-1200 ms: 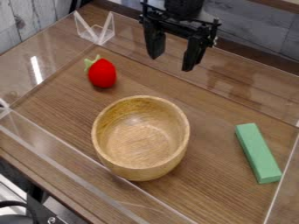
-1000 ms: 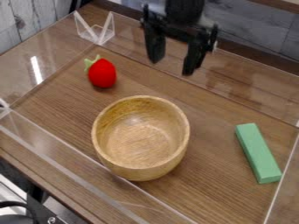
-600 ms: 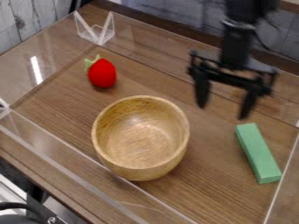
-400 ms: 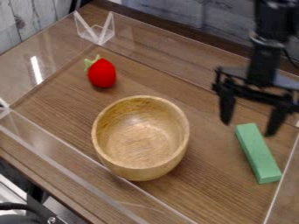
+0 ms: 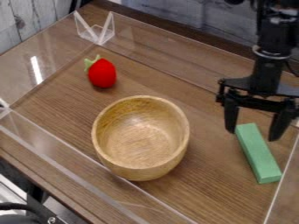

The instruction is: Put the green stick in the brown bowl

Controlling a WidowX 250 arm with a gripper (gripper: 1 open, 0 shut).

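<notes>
The flat mint-green rectangular stick (image 5: 258,151) lies on the wooden counter (image 5: 70,109), right of the round light-brown wooden bowl (image 5: 142,136). The black tool (image 5: 257,115) hangs over its far end, jaws wide and empty, likely lining up to grasp.

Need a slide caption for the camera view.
Open gripper above the green stick, beside the empty brown bowl.
</notes>
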